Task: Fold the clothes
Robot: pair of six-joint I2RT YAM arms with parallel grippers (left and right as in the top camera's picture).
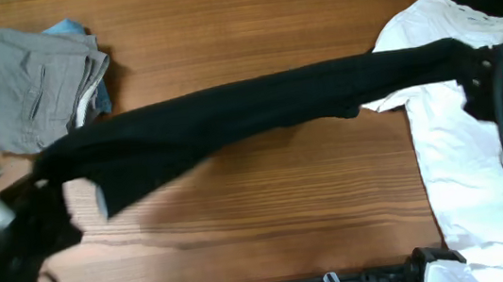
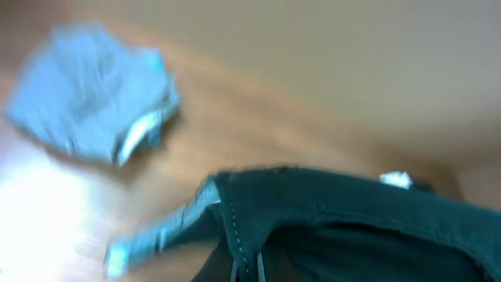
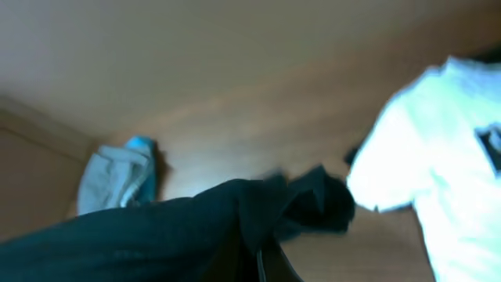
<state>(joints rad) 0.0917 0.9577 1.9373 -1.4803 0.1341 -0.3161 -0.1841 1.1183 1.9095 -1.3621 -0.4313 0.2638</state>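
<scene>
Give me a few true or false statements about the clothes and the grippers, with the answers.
1. The black shorts stretch between the left gripper and the right gripper. True.
2. The grey shorts lie on the white T-shirt. False: they lie apart, at opposite ends of the table.
3. The left gripper is open. False: it is shut on the black shorts.
4. Something blue shows under the grey shorts. True.
</scene>
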